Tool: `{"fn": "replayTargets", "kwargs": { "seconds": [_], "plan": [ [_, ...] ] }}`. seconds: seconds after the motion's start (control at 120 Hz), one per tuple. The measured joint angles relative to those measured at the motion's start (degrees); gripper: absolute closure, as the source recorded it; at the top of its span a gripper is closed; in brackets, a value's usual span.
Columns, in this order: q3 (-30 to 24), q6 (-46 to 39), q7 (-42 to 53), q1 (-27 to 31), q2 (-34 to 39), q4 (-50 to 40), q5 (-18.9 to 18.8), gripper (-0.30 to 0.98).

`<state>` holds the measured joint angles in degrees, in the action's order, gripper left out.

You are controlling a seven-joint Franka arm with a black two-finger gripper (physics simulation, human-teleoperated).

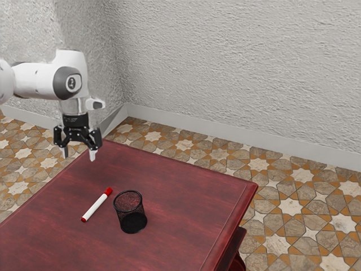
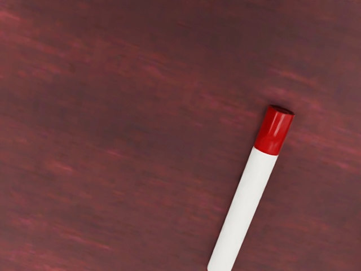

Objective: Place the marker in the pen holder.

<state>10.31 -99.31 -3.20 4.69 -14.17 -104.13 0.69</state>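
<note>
Rough pale-grey wall (image 1: 237, 68) across the back, light baseboard (image 1: 225, 135) along its foot. Patterned floor (image 1: 293, 186) below that, star tiles in cream, tan and orange-brown. Then dark red table (image 1: 180, 189), wood-look, faint streaks, grain showing in the wrist view too.

White arm (image 1: 36, 79) with grey joint cover, in from the exterior view's left. Black gripper (image 1: 79, 153) at its end, pointing down, raised above the tabletop, over towards the far end. Hand state: released, fingers (image 1: 93, 154) spread well apart, nothing between them.

Black mesh pen holder (image 1: 131, 212) upright on the table, open rim up. Lower in the exterior view than the gripper and further to the exterior view's right, well apart from it.

Marker (image 1: 97, 206) flat on the tabletop, near the pen holder, outside it, on the exterior view's left side of it (close, but no contact). Lower than the hand and apart from the fingers; in the exterior view, below the gripper and slightly to the exterior view's right. Under the hand's camera too, partly in frame in the wrist view, white barrel cut off by the edge.

Smallest bits: red cap (image 1: 108, 192) on the marker's end nearer the gripper, short red tip (image 1: 84, 219) on the opposite end.
</note>
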Motion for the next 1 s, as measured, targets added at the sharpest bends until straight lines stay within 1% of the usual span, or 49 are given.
{"fn": "replayTargets", "kwargs": {
  "seconds": [0.233,0.4,0.483,0.567,0.633,0.733,0.825,1.0],
  "plan": [
    [0.0,-10.0,0.5,-0.3,-0.8,-7.0,-0.5,0.0],
    [-0.5,-17.5,0.7,-1.5,-0.5,-16.6,-0.1,0.0],
    [-1.2,-20.9,0.8,-2.1,1.1,-22.2,0.4,0.0],
    [-2.0,-23.2,0.8,-2.3,1.6,-24.5,0.7,0.01],
    [-2.2,-24.5,0.9,-2.3,1.6,-24.9,0.8,0.07],
    [-2.3,-25.7,1.0,-2.4,1.7,-25.1,0.7,0.21],
    [-2.4,-26.6,1.3,-3.0,3.2,-27.2,-0.1,0.33],
    [-3.5,-27.4,2.1,-3.6,3.8,-28.7,-2.0,0.48]
  ]
}}
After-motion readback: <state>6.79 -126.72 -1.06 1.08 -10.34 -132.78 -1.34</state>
